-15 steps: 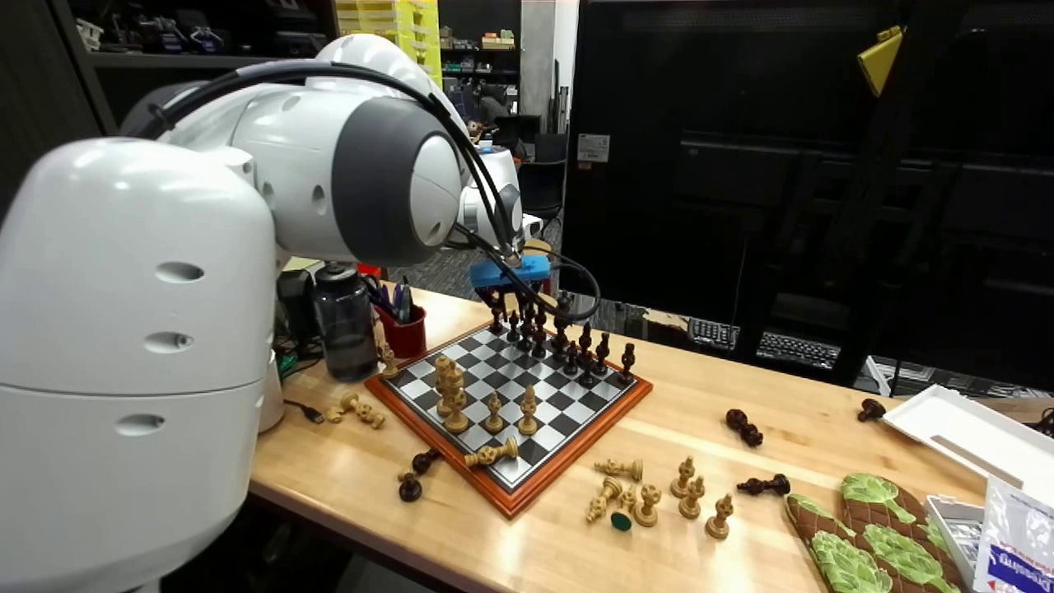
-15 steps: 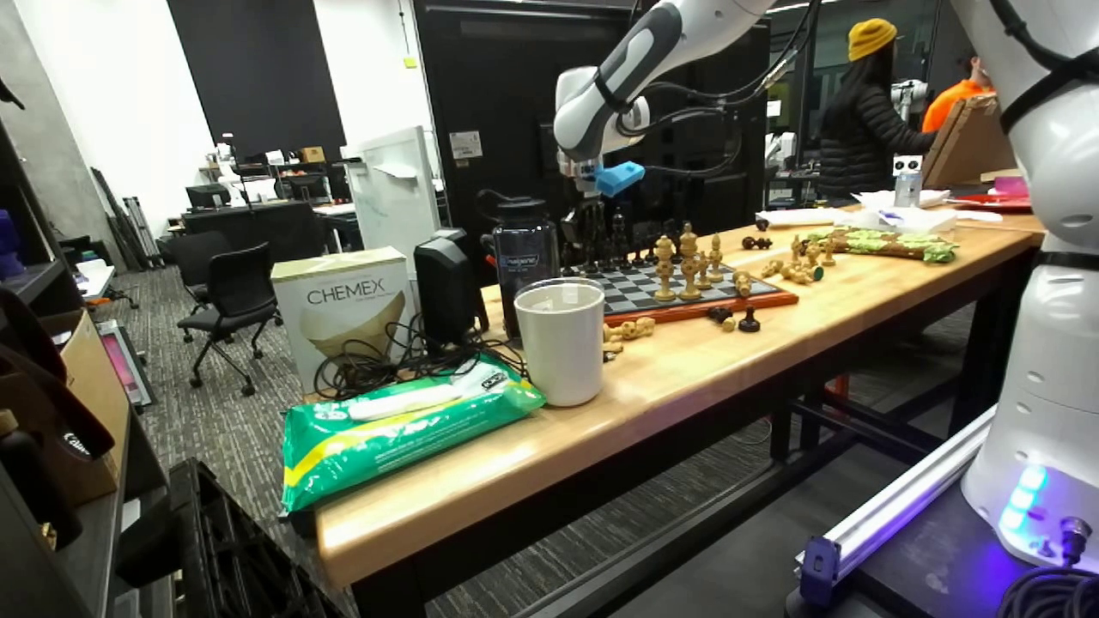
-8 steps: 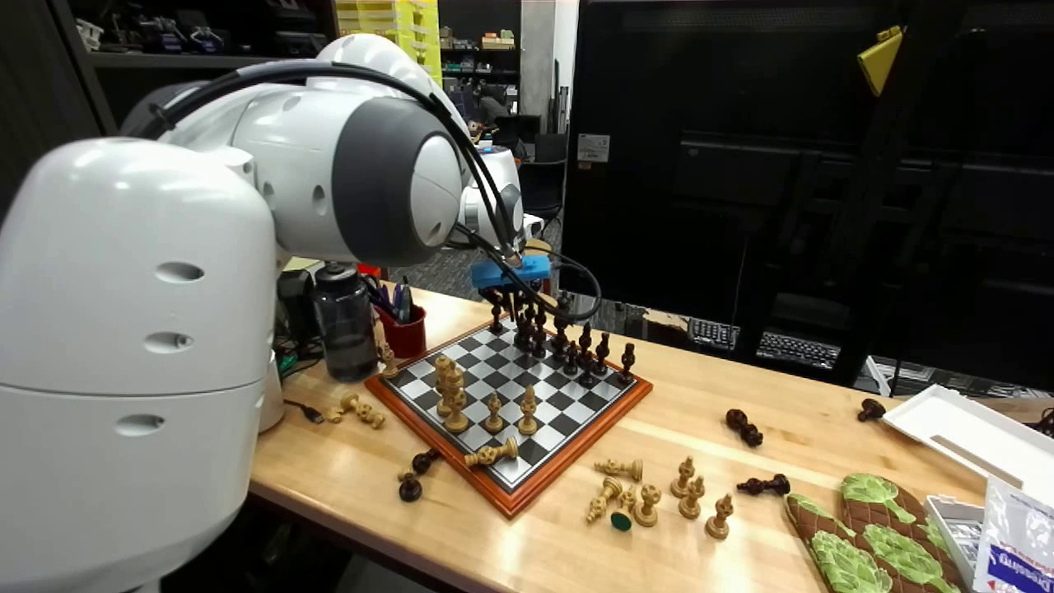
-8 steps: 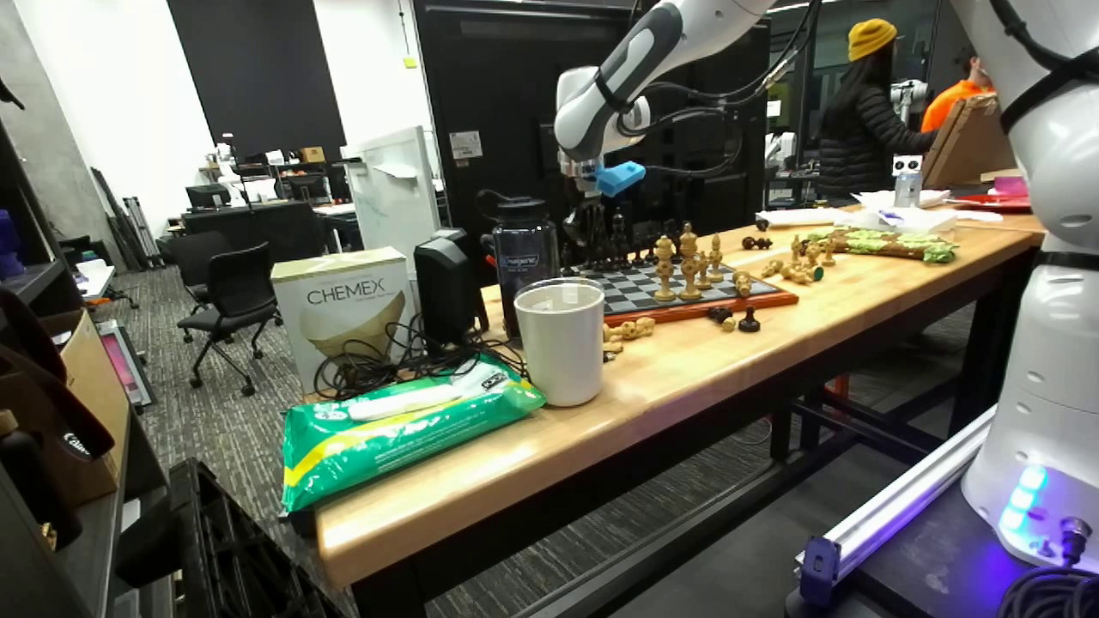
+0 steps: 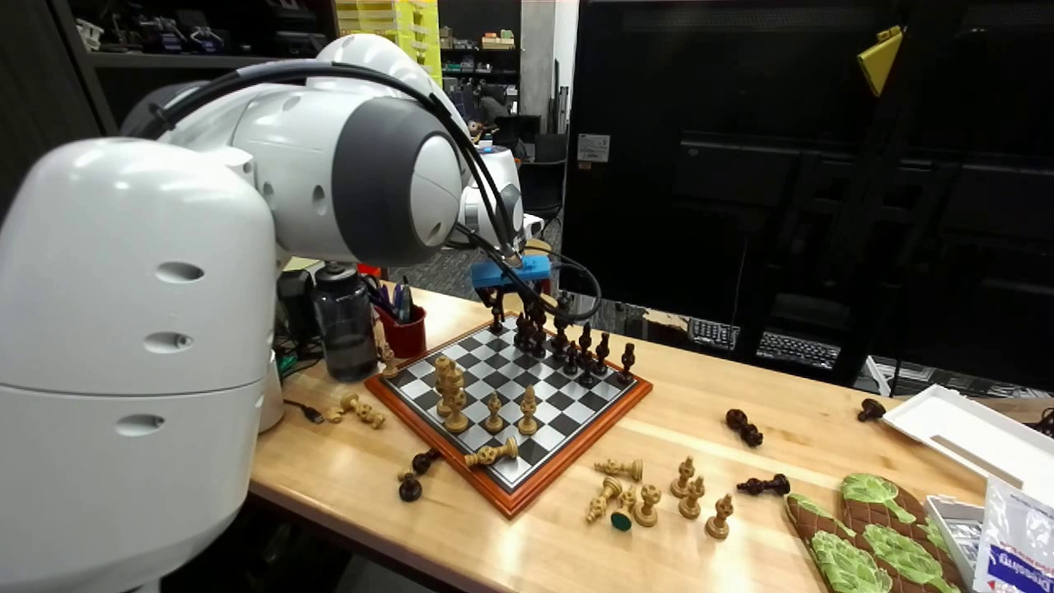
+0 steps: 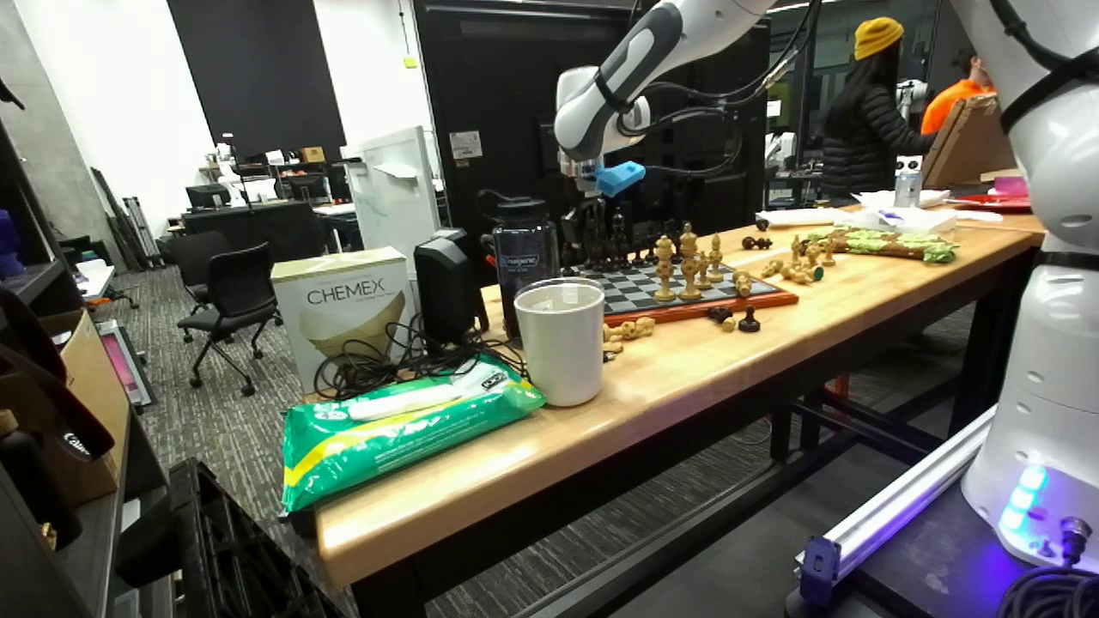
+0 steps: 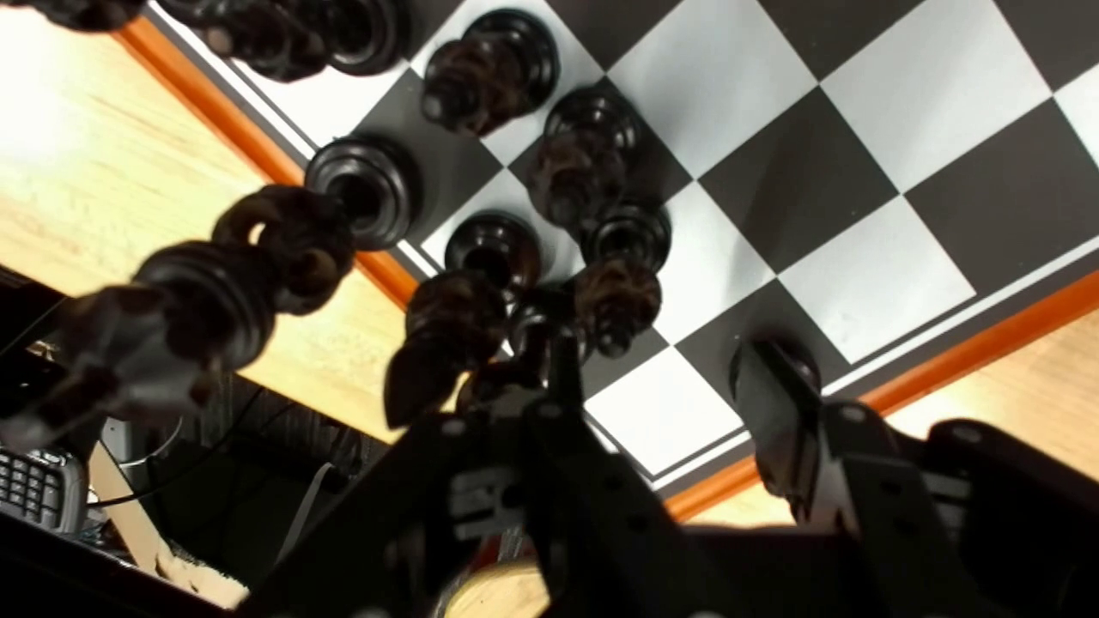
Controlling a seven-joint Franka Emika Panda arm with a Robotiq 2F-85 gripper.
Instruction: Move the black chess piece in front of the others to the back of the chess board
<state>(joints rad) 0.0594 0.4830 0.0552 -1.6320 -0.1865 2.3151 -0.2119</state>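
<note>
The chess board (image 5: 580, 445) lies on the table, its far edge lined with the others, several dark upright chess pieces (image 5: 627, 361). I cannot tell which is the task's black piece. My gripper (image 5: 513, 305) is over the board's far corner, also in an exterior view (image 6: 592, 225). In the wrist view my gripper (image 7: 663, 348) is open, with a bare corner square between the fingers. Its right finger overlaps a dark upright piece (image 7: 798, 359) from the camera. Its left finger is close beside a dark cluster (image 7: 618, 287); contact cannot be told.
Pale pieces (image 5: 455, 412) stand on the near part of the board. More pale (image 5: 646, 504) and fallen dark pieces (image 5: 745, 428) lie around it. A red cup (image 5: 405, 333) and dark bottle (image 5: 342, 321) stand beside the board. An oven mitt (image 5: 889, 543) lies farther along.
In an exterior view, a small dark piece that showed under my gripper a second ago no longer shows at that spot. The fingers have shifted and now stand apart. The arm has barely moved.
</note>
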